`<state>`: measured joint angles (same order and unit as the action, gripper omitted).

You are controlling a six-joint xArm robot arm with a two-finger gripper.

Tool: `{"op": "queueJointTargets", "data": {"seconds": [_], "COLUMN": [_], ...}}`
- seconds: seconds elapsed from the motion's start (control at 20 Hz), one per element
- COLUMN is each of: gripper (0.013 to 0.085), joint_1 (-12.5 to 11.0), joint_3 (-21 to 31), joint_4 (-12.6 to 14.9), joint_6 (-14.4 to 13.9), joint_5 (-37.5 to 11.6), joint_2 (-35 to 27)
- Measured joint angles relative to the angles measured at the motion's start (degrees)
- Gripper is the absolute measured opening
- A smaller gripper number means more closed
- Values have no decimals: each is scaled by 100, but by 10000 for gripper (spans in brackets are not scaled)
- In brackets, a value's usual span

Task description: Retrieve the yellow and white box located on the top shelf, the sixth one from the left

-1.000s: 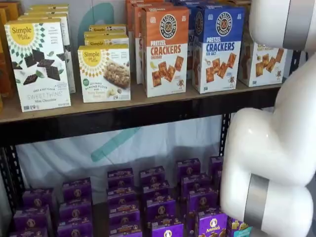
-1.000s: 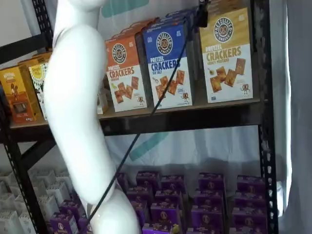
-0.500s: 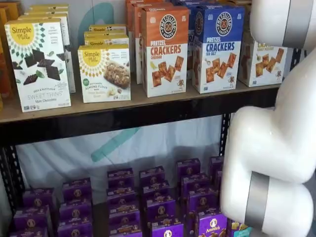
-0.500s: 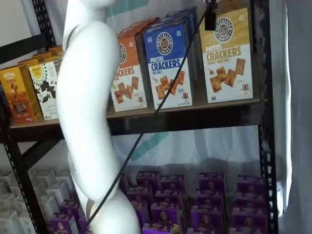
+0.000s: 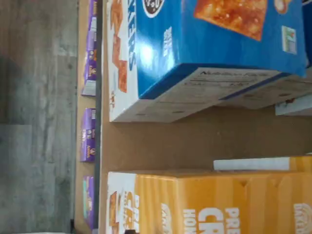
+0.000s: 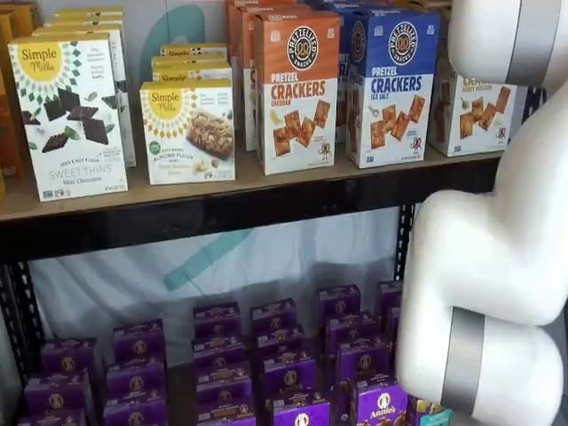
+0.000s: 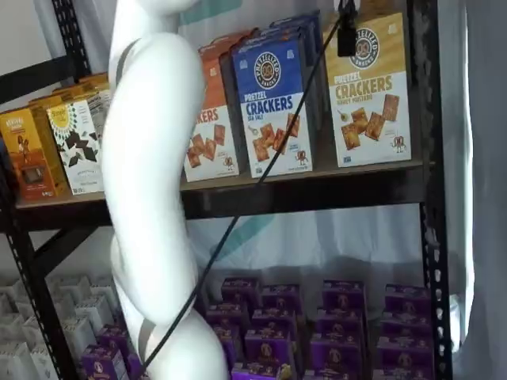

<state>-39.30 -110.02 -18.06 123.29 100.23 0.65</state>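
The top shelf (image 7: 317, 186), a brown worktop with a dark front edge, carries the yellow and white box (image 7: 370, 91) upright at its right end, beside a blue box (image 7: 273, 107) and an orange box (image 6: 297, 89).

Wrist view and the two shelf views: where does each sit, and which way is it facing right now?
Wrist view: on the wrist above the top shelf, looking down between the blue box and the yellow and white box; no robot part shows.
A shelf view: in front of the rack, facing it; the white arm hides part of the yellow and white box.
A shelf view: angled from one side; shows the arm and one black finger of the jaws, state unclear.
Shared: all three show both boxes.
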Motion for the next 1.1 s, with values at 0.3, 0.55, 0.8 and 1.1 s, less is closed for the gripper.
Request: {"op": "queueJointTargets", "data": {"seconds": [0.3, 0.55, 0.8, 1.1], "gripper": [850, 850, 850, 810], "joint_1": [205, 315, 380, 370], "joint_3": [-188, -219, -77, 8], "joint_4": [419, 681, 793, 793], "joint_6": [-75, -97, -109, -97], "joint_5": [220, 314, 245, 212], "joint_2": [-100, -112, -18, 43]}}
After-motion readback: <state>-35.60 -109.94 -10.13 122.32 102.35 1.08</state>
